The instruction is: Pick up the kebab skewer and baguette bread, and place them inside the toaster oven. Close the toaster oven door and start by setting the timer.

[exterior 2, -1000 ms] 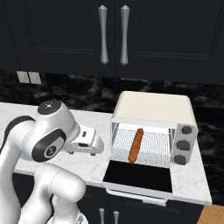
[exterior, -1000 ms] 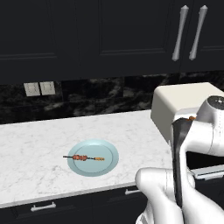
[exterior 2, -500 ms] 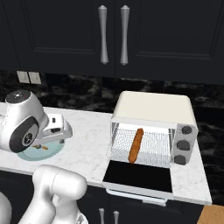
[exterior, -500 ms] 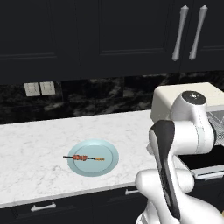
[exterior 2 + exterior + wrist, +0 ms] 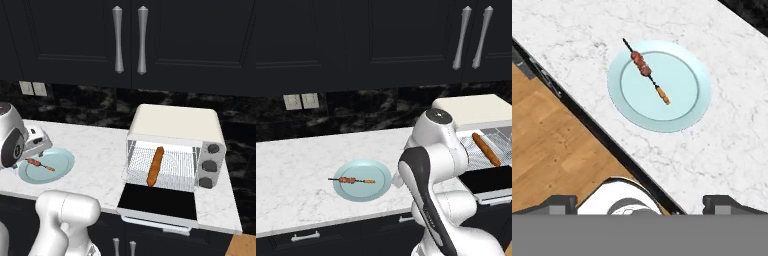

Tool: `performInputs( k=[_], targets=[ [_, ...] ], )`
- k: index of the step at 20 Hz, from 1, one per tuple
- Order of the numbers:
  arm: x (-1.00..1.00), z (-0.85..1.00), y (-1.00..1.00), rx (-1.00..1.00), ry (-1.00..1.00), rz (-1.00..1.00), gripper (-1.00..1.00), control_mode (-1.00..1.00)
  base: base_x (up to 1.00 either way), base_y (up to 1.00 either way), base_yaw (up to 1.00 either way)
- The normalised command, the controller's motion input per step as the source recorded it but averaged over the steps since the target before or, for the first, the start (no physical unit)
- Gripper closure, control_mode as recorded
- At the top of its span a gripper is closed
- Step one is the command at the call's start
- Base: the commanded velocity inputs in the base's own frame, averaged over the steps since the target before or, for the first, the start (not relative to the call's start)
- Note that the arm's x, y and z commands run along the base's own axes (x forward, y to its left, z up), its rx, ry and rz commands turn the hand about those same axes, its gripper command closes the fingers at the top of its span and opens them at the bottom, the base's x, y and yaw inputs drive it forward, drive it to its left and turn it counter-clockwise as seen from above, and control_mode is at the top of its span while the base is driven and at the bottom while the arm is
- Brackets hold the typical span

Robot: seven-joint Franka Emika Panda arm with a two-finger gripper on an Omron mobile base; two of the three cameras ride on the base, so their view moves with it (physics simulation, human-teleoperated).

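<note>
The kebab skewer (image 5: 646,71) lies across a light blue plate (image 5: 682,112) on the marble counter; it also shows as kebab skewer (image 5: 353,180) and kebab skewer (image 5: 41,164). My gripper (image 5: 640,205) hovers well above the plate's near side, open, with nothing between its fingertips (image 5: 559,204). From the right base view the gripper (image 5: 36,142) hangs just above the plate's left rim (image 5: 60,170). The baguette bread (image 5: 155,166) rests on the wire rack inside the cream toaster oven (image 5: 175,125). The toaster oven door (image 5: 157,200) is folded down flat.
Three knobs (image 5: 209,165) run down the oven's right panel. The counter's front edge (image 5: 587,125) cuts diagonally through the hand view, with wooden floor (image 5: 547,145) beyond it. My own arm (image 5: 431,165) stands between the plate and the oven. Dark cabinets (image 5: 406,40) hang overhead.
The arm has swung left, away from the toaster oven and over to the plate with the skewer. The baguette has stayed on the oven rack, and the door has stayed down.
</note>
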Motion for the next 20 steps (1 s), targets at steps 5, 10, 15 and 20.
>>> performInputs(
  k=[5,10,15,20],
  targets=[
    [0.43,-0.37,0.95,0.0,0.0,0.12,-1.0,-1.0,0.0,0.0,0.0],
    [0.32,-0.55,0.65,-0.01,0.01,0.12,-1.0,-1.0,0.0,0.0,0.0],
    [0.55,-0.42,0.23,0.0,0.0,0.22,-1.0,-1.0,0.0,0.0,0.0],
    [0.71,-0.1,0.11,-0.04,0.0,0.2,-1.0,-1.0,0.0,0.0,0.0]
  ],
)
